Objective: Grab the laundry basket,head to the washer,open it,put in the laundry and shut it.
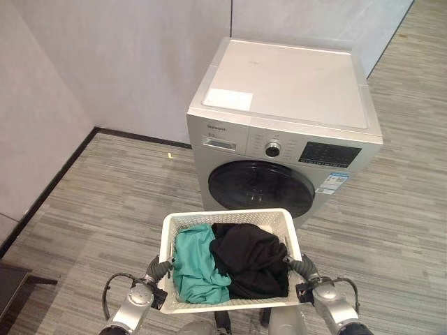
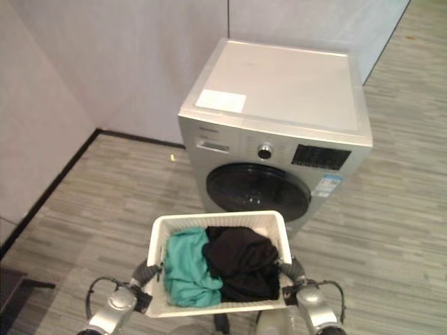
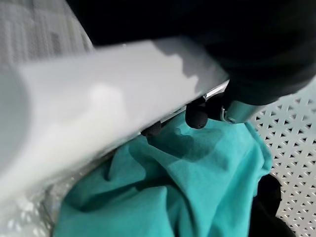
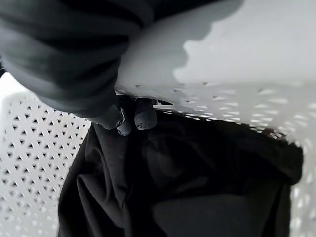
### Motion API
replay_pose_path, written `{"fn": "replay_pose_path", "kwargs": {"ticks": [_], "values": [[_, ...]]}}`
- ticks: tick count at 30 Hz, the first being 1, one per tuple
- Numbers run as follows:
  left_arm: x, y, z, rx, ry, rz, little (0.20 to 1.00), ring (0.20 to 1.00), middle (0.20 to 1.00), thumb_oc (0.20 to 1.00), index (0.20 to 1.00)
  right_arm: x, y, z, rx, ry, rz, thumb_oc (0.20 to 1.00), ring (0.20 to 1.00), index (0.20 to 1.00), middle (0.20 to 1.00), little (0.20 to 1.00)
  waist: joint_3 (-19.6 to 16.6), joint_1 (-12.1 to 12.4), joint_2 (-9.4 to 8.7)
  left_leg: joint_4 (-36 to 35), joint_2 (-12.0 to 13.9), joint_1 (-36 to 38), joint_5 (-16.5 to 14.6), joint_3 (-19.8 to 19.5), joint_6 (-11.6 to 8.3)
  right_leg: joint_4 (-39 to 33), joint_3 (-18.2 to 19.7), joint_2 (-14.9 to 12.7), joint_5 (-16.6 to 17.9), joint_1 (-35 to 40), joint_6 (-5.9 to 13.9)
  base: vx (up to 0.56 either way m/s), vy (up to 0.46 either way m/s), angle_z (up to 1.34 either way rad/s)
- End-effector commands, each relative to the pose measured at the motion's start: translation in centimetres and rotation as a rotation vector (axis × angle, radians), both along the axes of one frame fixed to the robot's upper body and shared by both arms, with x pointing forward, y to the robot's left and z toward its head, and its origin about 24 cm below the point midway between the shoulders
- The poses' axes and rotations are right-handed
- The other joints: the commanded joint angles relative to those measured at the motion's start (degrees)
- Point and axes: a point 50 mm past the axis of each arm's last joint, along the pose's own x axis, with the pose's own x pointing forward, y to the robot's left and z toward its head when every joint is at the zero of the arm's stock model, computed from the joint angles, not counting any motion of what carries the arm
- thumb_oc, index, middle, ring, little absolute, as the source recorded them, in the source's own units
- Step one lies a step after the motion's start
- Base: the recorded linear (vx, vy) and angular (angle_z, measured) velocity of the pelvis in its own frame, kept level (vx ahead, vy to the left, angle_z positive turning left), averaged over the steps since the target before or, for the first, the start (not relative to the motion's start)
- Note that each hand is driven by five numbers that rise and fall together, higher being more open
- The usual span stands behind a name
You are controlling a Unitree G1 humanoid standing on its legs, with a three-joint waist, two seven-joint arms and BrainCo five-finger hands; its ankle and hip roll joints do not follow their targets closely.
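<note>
Grey plank flooring (image 1: pixel 105 202) runs up to the silver washer (image 1: pixel 286 132), whose round dark door (image 1: pixel 262 187) is closed. I hold the white laundry basket (image 1: pixel 230 218) just before it, my left hand (image 1: pixel 156 267) and right hand (image 1: pixel 302 266) curled round its side rims (fingertips (image 4: pixel 144 117) hooked inside). Teal cloth (image 1: pixel 195 265) lies beside black cloth (image 1: pixel 250 258) in the basket.

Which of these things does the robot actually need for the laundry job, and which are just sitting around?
For the job:
- white laundry basket, held at its sides by the left hand and right hand
- teal garment and black garment in the basket
- washer, its round door closed

Just there:
- white sheet on the washer's top
- dark furniture edge
</note>
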Motion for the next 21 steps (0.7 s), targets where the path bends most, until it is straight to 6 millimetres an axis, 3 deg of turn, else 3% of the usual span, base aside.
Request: {"fn": "replay_pose_path", "kwargs": {"ticks": [1,4,6,9,10,11,14,15,18,21], "values": [[2.4,1.3,2.8,0.017,-0.163,0.02,0.2,0.2,0.2,0.2,0.2,2.3,-3.8,2.7,-0.098,-0.127,-0.073,0.2,0.2,0.2,0.2,0.2,-0.9,0.4,0.08,6.7,5.8,0.4,-6.3,-5.6,-4.3,-3.0,3.3,-0.4,2.8,4.4,0.94,0.13,-0.073,0.21],[3.0,0.3,2.9,0.014,-0.173,-0.014,0.2,0.2,0.2,0.2,0.2,1.3,-4.9,2.5,-0.104,-0.121,-0.124,0.2,0.2,0.2,0.2,0.2,-2.0,-0.3,-1.37,7.8,6.1,1.5,-8.2,-5.9,-5.92,-6.4,3.7,-0.5,2.9,8.2,0.63,0.2,-0.154,0.41],[3.0,0.3,2.9,0.014,-0.173,-0.014,0.2,0.2,0.2,0.2,0.2,1.3,-4.9,2.5,-0.104,-0.12,-0.124,0.2,0.2,0.2,0.2,0.2,-2.0,-0.3,-1.35,7.8,6.1,1.6,-8.2,-5.9,-5.93,-6.5,3.6,-0.5,3.0,8.3,0.62,0.12,-0.149,0.48],[3.4,-0.1,3.0,-0.002,-0.186,-0.002,0.2,0.2,0.2,0.2,0.2,0.7,-5.9,2.6,-0.12,-0.118,-0.154,0.2,0.2,0.2,0.2,0.2,-2.9,-0.8,-2.01,10.8,9.1,2.0,-7.1,-5.9,-8.33,-5.5,3.2,1.7,1.0,10.1,-0.96,0.19,-0.285,0.21],[3.2,0.2,2.9,-0.013,-0.182,0.021,0.2,0.2,0.2,0.2,0.2,0.5,-6.5,2.8,-0.129,-0.123,-0.168,0.2,0.2,0.2,0.2,0.2,-3.2,-0.7,-2.23,15.7,11.4,1.2,-3.8,-5.5,-10.59,-6.0,2.8,3.6,-0.3,11.8,-2.22,0.24,-0.358,-0.03],[3.1,0.2,2.9,-0.013,-0.182,0.021,0.2,0.2,0.2,0.2,0.2,0.5,-6.5,2.8,-0.129,-0.123,-0.168,0.2,0.2,0.2,0.2,0.2,-3.2,-0.7,-2.19,15.8,11.5,1.1,-3.9,-5.5,-10.64,-6.1,2.8,3.6,-0.3,11.8,-2.26,0.15,-0.275,-0.13],[3.0,0.8,3.0,-0.017,-0.189,0.052,0.2,0.2,0.2,0.2,0.2,0.4,-7.0,3.3,-0.143,-0.14,-0.17,0.2,0.2,0.2,0.2,0.2,-2.5,-0.3,-3.17,27.5,14.3,-2.8,1.5,-6.3,-12.61,-7.4,3.4,6.2,-1.6,14.0,-4.58,0.1,-0.25,-0.33],[3.1,1.1,3.1,-0.017,-0.195,0.081,0.2,0.2,0.2,0.2,0.2,0.6,-7.2,3.7,-0.154,-0.155,-0.167,0.2,0.2,0.2,0.2,0.2,-1.6,0.4,-3.69,33.8,14.8,-6.1,4.2,-8.5,-12.91,-8.3,4.2,7.4,-2.2,15.1,-5.73,0.05,-0.185,-0.57],[3.1,1.3,3.3,-0.023,-0.205,0.1,0.2,0.2,0.2,0.2,0.2,0.4,-7.3,3.8,-0.161,-0.159,-0.167,0.2,0.2,0.2,0.2,0.2,-1.7,0.4,-4.22,31.2,15.2,-7.4,3.6,-9.1,-11.95,-9.3,5.1,7.4,-2.5,15.5,-5.49,0.07,-0.057,-0.63],[3.6,1.4,4.1,-0.022,-0.251,0.114,0.2,0.2,0.2,0.2,0.2,0.6,-7.9,4.7,-0.171,-0.203,-0.187,0.2,0.2,0.2,0.2,0.2,-2.1,0.9,-4.23,17.3,17.2,-6.8,1.9,-9.7,-11.48,-10.3,6.4,6.7,-3.1,16.1,-4.13,0.09,0.09,-0.37]]}}
